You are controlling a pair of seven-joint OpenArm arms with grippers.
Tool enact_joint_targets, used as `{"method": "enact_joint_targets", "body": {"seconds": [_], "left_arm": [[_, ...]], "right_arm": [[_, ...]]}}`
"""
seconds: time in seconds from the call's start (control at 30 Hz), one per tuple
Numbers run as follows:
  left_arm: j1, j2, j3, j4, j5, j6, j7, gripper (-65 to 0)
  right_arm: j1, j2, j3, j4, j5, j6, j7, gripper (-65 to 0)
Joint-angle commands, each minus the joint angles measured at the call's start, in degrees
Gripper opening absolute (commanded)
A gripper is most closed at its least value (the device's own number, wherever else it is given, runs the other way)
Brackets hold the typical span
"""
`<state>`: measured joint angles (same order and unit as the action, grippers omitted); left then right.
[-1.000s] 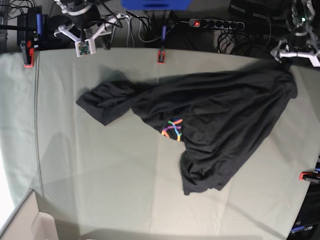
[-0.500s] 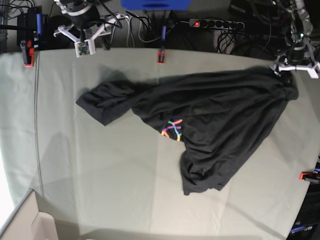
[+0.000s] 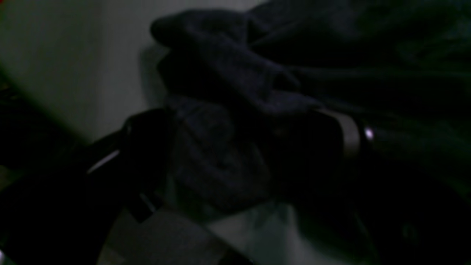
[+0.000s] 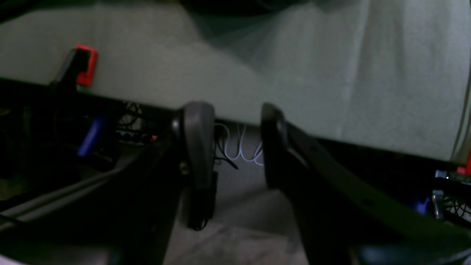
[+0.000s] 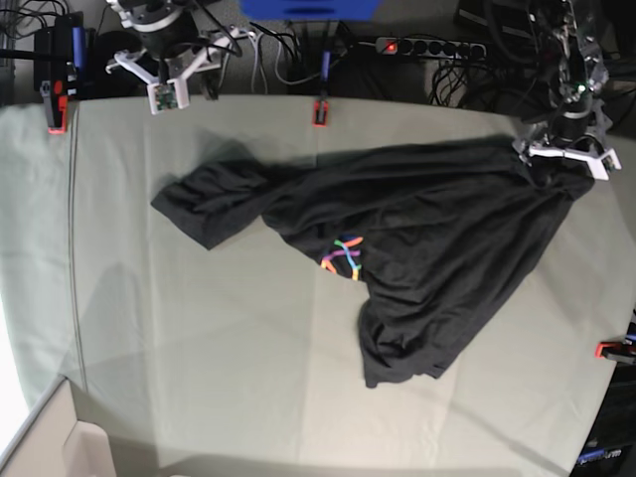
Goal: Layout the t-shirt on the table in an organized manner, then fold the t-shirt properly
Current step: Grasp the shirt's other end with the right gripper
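The black t-shirt [image 5: 427, 219] lies crumpled across the table [image 5: 199, 338], one sleeve reaching left and a lobe hanging toward the front. A bit of rainbow print [image 5: 343, 256] peeks out at its middle. My left gripper [image 5: 562, 154] is down on the shirt's far right corner. In the left wrist view its jaws stand wide, left gripper [image 3: 239, 147] straddling a bunched fold of the dark t-shirt [image 3: 220, 162]. My right gripper [image 5: 164, 87] hovers at the table's far left edge, and the right wrist view shows the right gripper [image 4: 234, 114] open with nothing between its fingers.
Red clamps [image 5: 320, 111] [image 5: 57, 109] [image 5: 611, 349] grip the table's edges; one clamp [image 4: 86, 62] shows in the right wrist view. Cables and a power strip [image 5: 427, 47] lie behind the far edge. A pale box [image 5: 60, 447] sits at the front left corner.
My left gripper has come down and leftward onto the shirt's far right corner. The right arm has not moved.
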<state>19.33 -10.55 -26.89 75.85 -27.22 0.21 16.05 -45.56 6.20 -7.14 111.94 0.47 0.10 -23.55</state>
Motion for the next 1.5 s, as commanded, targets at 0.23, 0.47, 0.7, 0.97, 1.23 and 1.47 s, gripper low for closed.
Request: {"method": "enact_joint_targets", "body": {"seconds": [0.23, 0.47, 0.7, 0.97, 1.23, 1.47], "left_arm": [[1.2, -0.75, -0.75, 1.55, -0.43, -0.16, -1.24, -56.7], [2.6, -0.57, -2.16, 2.52, -0.51, -0.08, -1.24, -64.9], [6.73, -0.31, -7.0, 10.34, -0.51, -0.08, -1.24, -64.9], [6.82, -0.22, -8.05, 11.75, -0.43, -0.08, -1.24, -64.9], [7.09, -0.22, -8.05, 11.84, -0.43, -0.08, -1.24, -64.9], [7.09, -0.14, -8.05, 11.84, -0.43, -0.08, -1.24, -64.9]], "right_arm": [[-0.55, 0.18, 0.15, 0.98, 0.19, 0.21, 1.09, -42.5], [-0.11, 0.27, 0.24, 1.33, 0.19, 0.21, 1.53, -42.5], [1.65, 3.25, -0.2, 3.44, 0.01, 0.21, 1.7, -41.6], [8.24, 3.52, -2.75, 3.09, 0.01, 0.21, 1.0, -20.6], [18.35, 4.4, -8.2, -2.45, 0.01, 0.21, 1.0, -19.6], [24.33, 4.13, -13.39, -9.92, 0.01, 0.21, 1.0, -19.6]]}}
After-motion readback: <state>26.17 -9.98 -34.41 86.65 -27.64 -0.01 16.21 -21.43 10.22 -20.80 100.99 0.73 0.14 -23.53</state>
